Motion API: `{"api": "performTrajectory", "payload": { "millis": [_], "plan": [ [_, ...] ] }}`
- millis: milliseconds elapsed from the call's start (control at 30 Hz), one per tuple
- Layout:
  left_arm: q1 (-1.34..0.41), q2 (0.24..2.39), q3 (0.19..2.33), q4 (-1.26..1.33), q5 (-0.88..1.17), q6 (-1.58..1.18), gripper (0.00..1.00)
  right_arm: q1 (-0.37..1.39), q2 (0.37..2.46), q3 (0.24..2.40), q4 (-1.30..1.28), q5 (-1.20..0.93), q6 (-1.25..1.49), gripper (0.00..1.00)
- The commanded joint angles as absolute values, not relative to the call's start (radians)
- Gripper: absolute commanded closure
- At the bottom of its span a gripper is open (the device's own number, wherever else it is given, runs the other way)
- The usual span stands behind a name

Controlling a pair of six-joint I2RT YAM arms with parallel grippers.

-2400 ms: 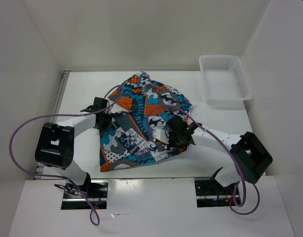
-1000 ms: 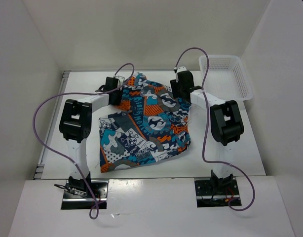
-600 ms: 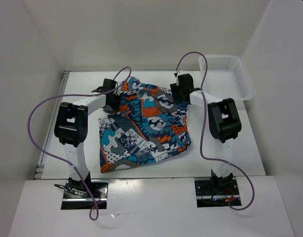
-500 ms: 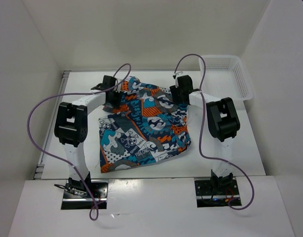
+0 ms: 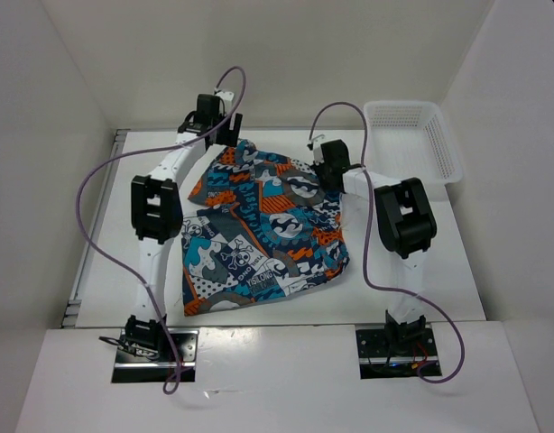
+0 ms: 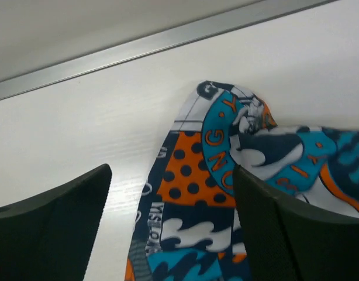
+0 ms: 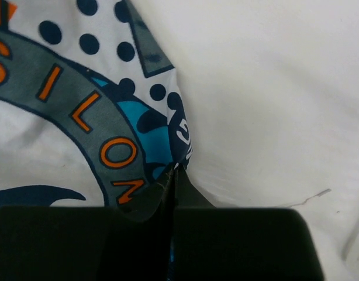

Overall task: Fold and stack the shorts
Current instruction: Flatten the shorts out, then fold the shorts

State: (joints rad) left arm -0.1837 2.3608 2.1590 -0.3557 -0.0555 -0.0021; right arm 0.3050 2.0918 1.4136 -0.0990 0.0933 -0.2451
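The shorts (image 5: 259, 230), in a teal, orange, white and dark grey patchwork print, lie rumpled and partly folded in the middle of the white table. My left gripper (image 5: 225, 135) hangs above their far left corner. In the left wrist view it (image 6: 171, 225) is open and empty, with the shorts (image 6: 226, 152) on the table below it. My right gripper (image 5: 327, 179) is at their far right edge. In the right wrist view it (image 7: 176, 170) is shut on the hem of the shorts (image 7: 80, 117).
A white mesh basket (image 5: 412, 144) stands at the far right corner of the table. White walls close in the back and both sides. A metal strip (image 6: 168, 41) runs along the table's far edge. Purple cables loop from both arms.
Both arms moved from the middle of the shorts to their far edge. In the last half second my left gripper rose and moved from the left edge to the far left corner. The right gripper barely moved.
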Motion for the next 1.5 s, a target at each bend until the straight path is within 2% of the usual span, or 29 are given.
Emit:
{"api": "performTrajectory", "payload": {
  "millis": [0, 33, 67, 167, 200, 267, 433, 833, 967, 1000, 1100, 1133, 1167, 1233, 1467],
  "plan": [
    [-0.190, 2.503, 2.391, -0.460, -0.096, 0.000, 0.08, 0.365, 2.027, 1.420, -0.089, 0.080, -0.356, 1.00],
    [-0.190, 2.588, 2.470, -0.494, -0.115, 0.000, 0.08, 0.377, 2.017, 1.420, -0.089, 0.068, -0.373, 1.00],
    [-0.199, 2.638, 2.667, -0.579, -0.115, 0.000, 0.08, 0.390, 2.007, 1.420, -0.089, 0.067, -0.385, 1.00],
    [-0.199, 2.863, 3.039, -0.745, -0.077, 0.000, 0.04, 0.413, 1.973, 1.399, -0.107, 0.058, -0.408, 1.00],
    [-0.209, 2.884, 3.075, -0.711, -0.089, 0.000, 0.03, 0.425, 1.973, 1.399, -0.120, 0.058, -0.422, 1.00],
    [-0.209, 2.847, 2.987, -0.640, -0.089, 0.000, 0.01, 0.436, 1.945, 1.385, -0.133, 0.046, -0.437, 1.00],
    [-0.209, 2.939, 3.110, -0.681, -0.107, 0.000, 0.01, 0.466, 1.911, 1.364, -0.166, 0.026, -0.448, 1.00],
    [-0.207, 2.982, 3.017, -0.761, -0.110, 0.000, 0.02, 0.485, 1.891, 1.373, -0.175, 0.017, -0.466, 1.00],
    [-0.216, 3.017, 3.043, -0.761, -0.101, 0.000, 0.26, 0.485, 1.882, 1.373, -0.175, 0.017, -0.466, 1.00],
    [-0.225, 3.017, 3.053, -0.761, -0.101, 0.000, 0.49, 0.485, 1.882, 1.362, -0.175, 0.026, -0.466, 1.00],
    [-0.225, 3.039, 3.104, -0.770, -0.110, 0.000, 0.75, 0.485, 1.882, 1.362, -0.175, 0.026, -0.466, 1.00],
    [-0.225, 3.049, 3.129, -0.779, -0.138, 0.000, 0.88, 0.485, 1.882, 1.362, -0.175, 0.026, -0.466, 1.00],
    [-0.225, 3.039, 3.129, -0.779, -0.152, 0.000, 0.94, 0.485, 1.882, 1.362, -0.175, 0.026, -0.466, 1.00],
    [-0.225, 3.004, 3.129, -0.765, -0.182, 0.000, 1.00, 0.485, 1.873, 1.362, -0.175, 0.047, -0.466, 1.00],
    [-0.192, 2.812, 3.129, -0.761, -0.163, 0.000, 1.00, 0.485, 1.842, 1.371, -0.084, 0.164, -0.508, 1.00]
  ]
}}
